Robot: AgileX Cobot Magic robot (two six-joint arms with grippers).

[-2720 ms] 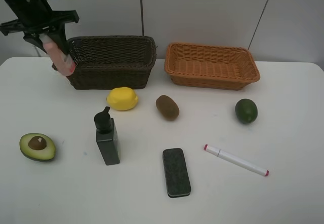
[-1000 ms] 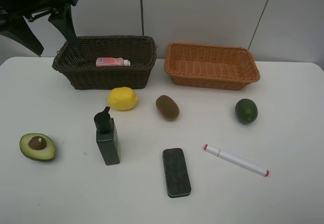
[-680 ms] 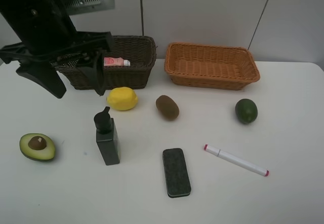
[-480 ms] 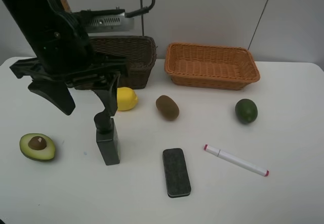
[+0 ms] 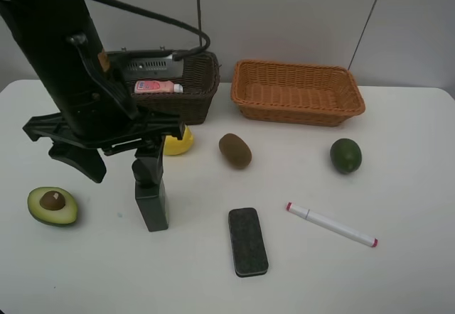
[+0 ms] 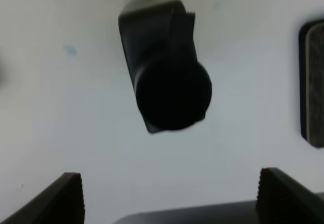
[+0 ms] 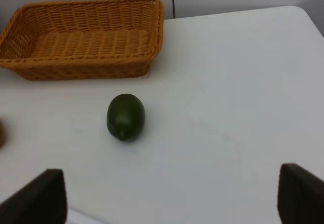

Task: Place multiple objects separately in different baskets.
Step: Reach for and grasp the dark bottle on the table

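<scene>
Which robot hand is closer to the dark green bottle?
Left. The left gripper hangs over the dark green bottle; the right gripper is by the round green fruit.

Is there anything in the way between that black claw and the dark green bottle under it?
Nothing visible does. The left gripper hangs open over the dark green bottle, and the left wrist view shows the bottle's top unobstructed between the open jaws.

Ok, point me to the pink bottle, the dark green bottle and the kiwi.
pink bottle (image 5: pixel 153 87): exterior high view, middle of its pink body.
dark green bottle (image 5: pixel 152 206): exterior high view, front of its body.
kiwi (image 5: pixel 234 150): exterior high view, centre of its skin.
</scene>
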